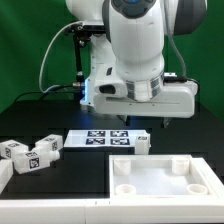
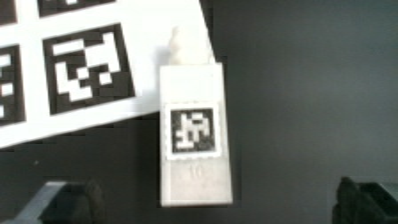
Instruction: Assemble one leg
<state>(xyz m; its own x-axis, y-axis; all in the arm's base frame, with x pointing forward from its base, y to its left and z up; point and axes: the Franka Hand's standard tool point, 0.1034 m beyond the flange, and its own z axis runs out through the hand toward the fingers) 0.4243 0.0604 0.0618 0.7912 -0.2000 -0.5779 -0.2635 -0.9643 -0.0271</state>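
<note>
**1 leg beneath a wide-open end effector**

The end effector [image 2: 208, 203] hangs released. Its 2 fingertips [image 2: 54, 200] are spread wide and grip nothing. The leg [image 2: 192, 135] lies on the dark table [image 2: 302, 100] directly below, between the fingertips yet clear of both, with 1 tag facing up. Its narrow end reaches the edge of the marker board [image 2: 71, 60], just beyond the end effector. The tabletop [image 1: 165, 178] sits near, on the opposite side. Other legs [image 1: 42, 151] rest well apart, off to 1 side.
</note>
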